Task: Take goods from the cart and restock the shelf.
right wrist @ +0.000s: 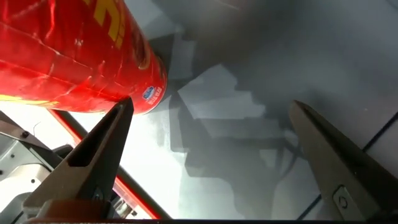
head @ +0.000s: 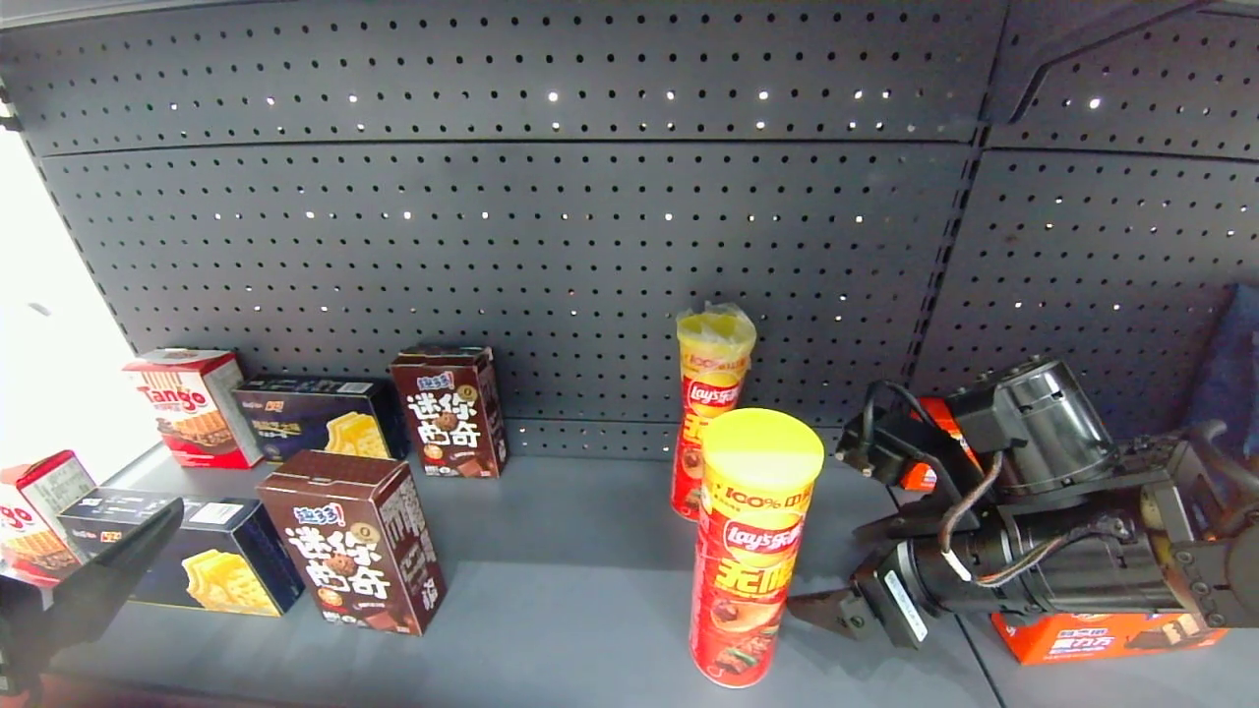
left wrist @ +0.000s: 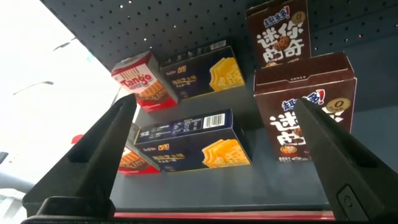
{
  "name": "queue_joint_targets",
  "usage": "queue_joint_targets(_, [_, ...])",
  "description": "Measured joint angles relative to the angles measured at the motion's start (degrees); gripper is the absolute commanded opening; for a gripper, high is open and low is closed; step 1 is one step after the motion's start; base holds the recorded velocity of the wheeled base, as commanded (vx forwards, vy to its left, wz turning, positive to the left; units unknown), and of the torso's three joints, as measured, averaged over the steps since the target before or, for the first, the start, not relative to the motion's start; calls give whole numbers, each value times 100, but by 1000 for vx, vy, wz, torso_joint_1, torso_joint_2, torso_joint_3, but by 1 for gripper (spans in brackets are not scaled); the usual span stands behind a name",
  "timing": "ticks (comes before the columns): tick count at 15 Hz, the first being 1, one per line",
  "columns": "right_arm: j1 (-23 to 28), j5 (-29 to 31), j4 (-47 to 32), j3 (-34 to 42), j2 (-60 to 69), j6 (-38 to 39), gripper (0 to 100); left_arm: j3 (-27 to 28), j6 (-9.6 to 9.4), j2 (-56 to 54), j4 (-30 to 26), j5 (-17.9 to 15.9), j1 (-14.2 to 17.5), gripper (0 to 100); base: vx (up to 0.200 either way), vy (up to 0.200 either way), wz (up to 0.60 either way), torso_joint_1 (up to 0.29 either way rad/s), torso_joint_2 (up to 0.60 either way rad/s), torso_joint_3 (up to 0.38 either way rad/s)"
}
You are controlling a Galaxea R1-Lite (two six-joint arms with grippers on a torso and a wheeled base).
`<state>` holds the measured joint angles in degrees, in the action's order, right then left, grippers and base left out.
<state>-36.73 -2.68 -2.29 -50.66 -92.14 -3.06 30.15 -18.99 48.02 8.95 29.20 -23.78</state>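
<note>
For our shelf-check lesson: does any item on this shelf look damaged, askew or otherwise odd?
The rear chip can, near the pegboard, has a crumpled, loose-looking covering at its top, unlike the smooth yellow lid of the front chip can. Both cans stand upright.

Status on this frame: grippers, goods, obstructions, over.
Right gripper open, empty, beside front can. Left gripper open, empty, facing blue box. Front can upright on shelf, second can behind it. Nothing in the way.

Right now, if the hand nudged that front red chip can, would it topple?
Probably: the front can stands tall on a narrow base, so a high push from the right hand likely tips it. Once down, its round body would probably roll.
</note>
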Motion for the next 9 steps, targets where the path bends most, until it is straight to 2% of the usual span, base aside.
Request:
queue_joint_targets(4, [-56,-2,0,-35,-98,2,100,-16,13,0,-2,4,0,100,0,0,0,0,0,0])
queue_joint_targets(7, [-12,-2,2,12,-50,6,100,-20,173,0,0,0,4,100,0,0,0,0,0,0])
queue_joint_targets(9, [99,-2,2,117,46,9,100,-27,182,0,-2,0,4,100,0,0,0,0,0,0])
